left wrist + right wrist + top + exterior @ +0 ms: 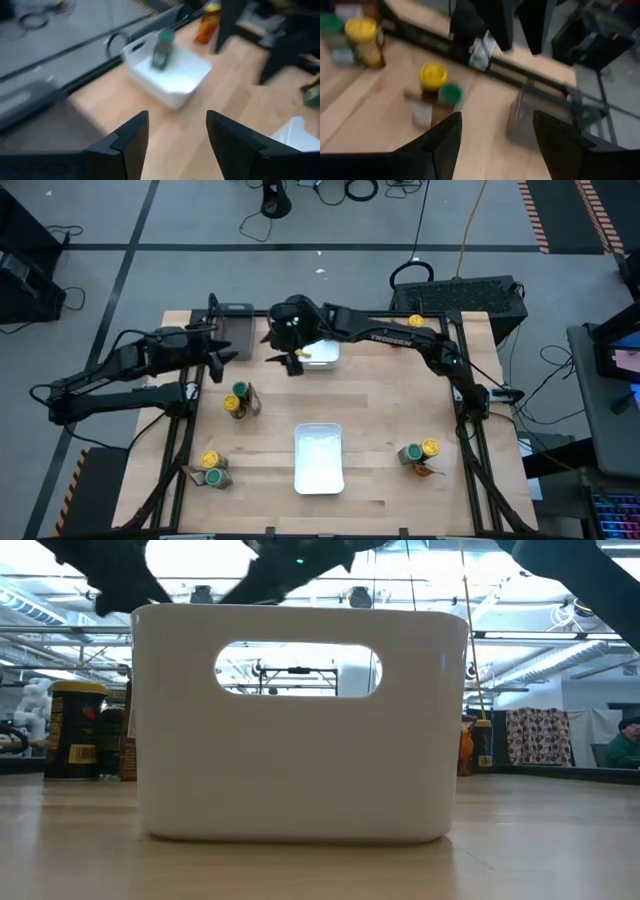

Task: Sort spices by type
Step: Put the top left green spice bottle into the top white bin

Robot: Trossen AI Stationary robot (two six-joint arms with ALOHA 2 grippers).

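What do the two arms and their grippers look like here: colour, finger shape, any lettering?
Both arms are dark, jointed links. The right arm bears pale lettering along one link, and a green light glows near its wrist. The left gripper and right gripper each have two broad, black, angular fingers; nothing lies between either pair.

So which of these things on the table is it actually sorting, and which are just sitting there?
Part of the job:
- yellow-lidded jars
- green-lidded jars
- brown-orange packets
- jar in the far white bin
- near white bin

Just lying about:
- dark grey tray
- floor cables
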